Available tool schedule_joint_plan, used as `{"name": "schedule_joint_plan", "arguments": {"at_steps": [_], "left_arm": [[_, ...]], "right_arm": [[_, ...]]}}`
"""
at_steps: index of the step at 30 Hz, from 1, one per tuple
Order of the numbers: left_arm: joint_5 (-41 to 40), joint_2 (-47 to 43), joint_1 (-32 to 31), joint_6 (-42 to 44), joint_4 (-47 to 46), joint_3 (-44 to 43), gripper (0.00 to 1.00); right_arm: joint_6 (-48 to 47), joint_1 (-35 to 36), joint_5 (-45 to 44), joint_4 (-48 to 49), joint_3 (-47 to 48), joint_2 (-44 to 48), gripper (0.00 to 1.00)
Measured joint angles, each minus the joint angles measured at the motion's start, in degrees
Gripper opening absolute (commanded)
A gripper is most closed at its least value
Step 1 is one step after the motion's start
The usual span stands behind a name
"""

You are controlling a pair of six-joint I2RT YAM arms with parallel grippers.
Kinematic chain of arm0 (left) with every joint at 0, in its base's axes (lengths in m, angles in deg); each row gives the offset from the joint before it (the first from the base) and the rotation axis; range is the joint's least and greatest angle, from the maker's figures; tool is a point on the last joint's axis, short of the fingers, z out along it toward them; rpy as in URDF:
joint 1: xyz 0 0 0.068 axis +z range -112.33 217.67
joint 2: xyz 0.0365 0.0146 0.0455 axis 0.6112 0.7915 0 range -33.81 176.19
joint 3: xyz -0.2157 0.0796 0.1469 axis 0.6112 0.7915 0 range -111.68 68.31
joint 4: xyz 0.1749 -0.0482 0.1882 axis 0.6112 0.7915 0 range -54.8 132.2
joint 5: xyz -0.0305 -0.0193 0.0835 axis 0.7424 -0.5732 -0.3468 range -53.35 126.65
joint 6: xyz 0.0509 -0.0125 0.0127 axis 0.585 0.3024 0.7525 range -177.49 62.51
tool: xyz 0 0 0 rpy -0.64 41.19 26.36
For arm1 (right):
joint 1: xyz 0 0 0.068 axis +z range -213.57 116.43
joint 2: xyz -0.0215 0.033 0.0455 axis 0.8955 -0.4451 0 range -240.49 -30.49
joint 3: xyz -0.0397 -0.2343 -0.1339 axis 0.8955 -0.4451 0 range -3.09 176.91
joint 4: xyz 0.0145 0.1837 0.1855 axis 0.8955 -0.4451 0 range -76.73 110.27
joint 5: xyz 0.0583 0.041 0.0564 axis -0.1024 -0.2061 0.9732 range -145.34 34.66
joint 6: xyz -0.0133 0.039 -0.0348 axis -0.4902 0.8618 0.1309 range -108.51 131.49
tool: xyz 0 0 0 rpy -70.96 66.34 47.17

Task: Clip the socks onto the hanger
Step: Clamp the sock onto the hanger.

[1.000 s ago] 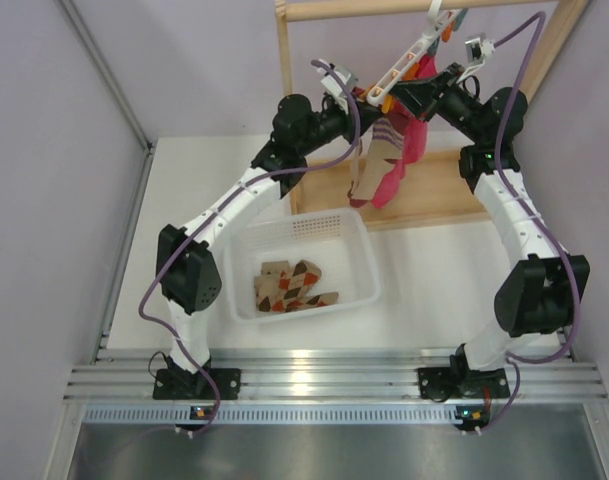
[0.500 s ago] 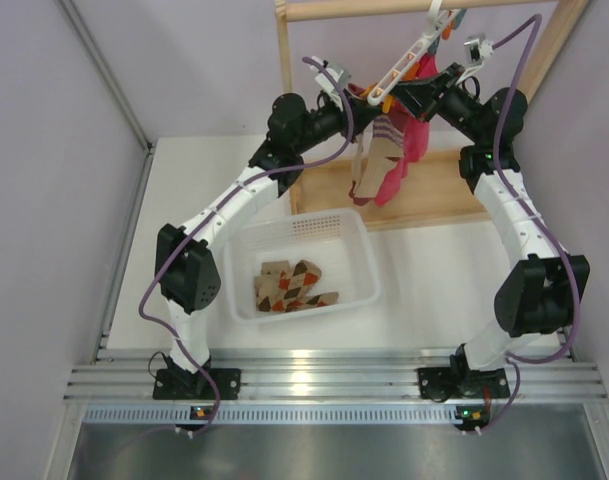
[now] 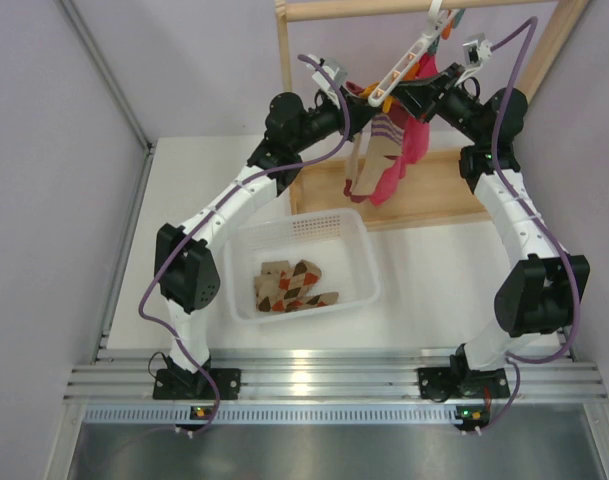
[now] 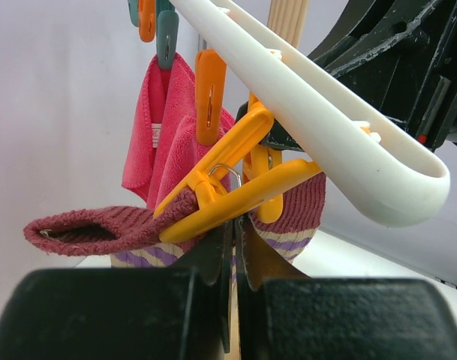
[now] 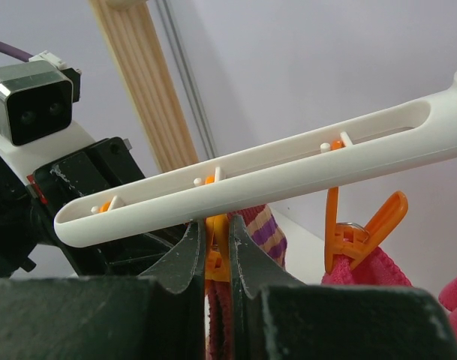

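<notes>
Beige purple-striped sock [image 4: 138, 259] looks soft and limp, sitting under the slim white plastic hanger [image 4: 318, 112]. My left gripper [image 4: 233, 225] is pinched on its cuff, which I reckon is the best hold. My right gripper [image 5: 213, 232] is clamped on the orange plastic clip [image 5: 215, 264].

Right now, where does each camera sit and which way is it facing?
Top external: above and behind, looking down at left arm, right arm, basket and hanger.
Left wrist: faces the striped sock past its shut left gripper.
Right wrist: faces the hanger, right gripper shut on an orange clip.
Both wrist views share the hanger.
</notes>
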Motion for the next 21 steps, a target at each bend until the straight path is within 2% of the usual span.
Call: {"name": "schedule_joint_plan", "arguments": {"at_steps": [3,7,8,9,21], "left_arm": [[0.28,0.00,0.11,-0.15,-0.13,0.00,0.00],[0.44,0.00,0.24,-0.68,-0.28,0.00,0.00],[0.44,0.00,0.24,-0.87,-0.31,0.00,0.00],[0.44,0.00,0.26,-1.03,-0.33,0.00,0.00],[1.11,0.00,0.26,-1.51,-0.48,0.00,0.00]], "right_arm": [[-0.55,0.00,0.17,0.00,0.00,0.00,0.01],[-0.87,-0.02,0.55,-0.02,0.00,0.00,0.24],[-0.90,-0.04,0.79,-0.04,0.00,0.00,0.34],[-0.96,-0.04,1.03,-0.04,0.00,0.00,0.38],[-1.38,-0.22,2.56,-1.73,0.00,0.00,0.65]]}}
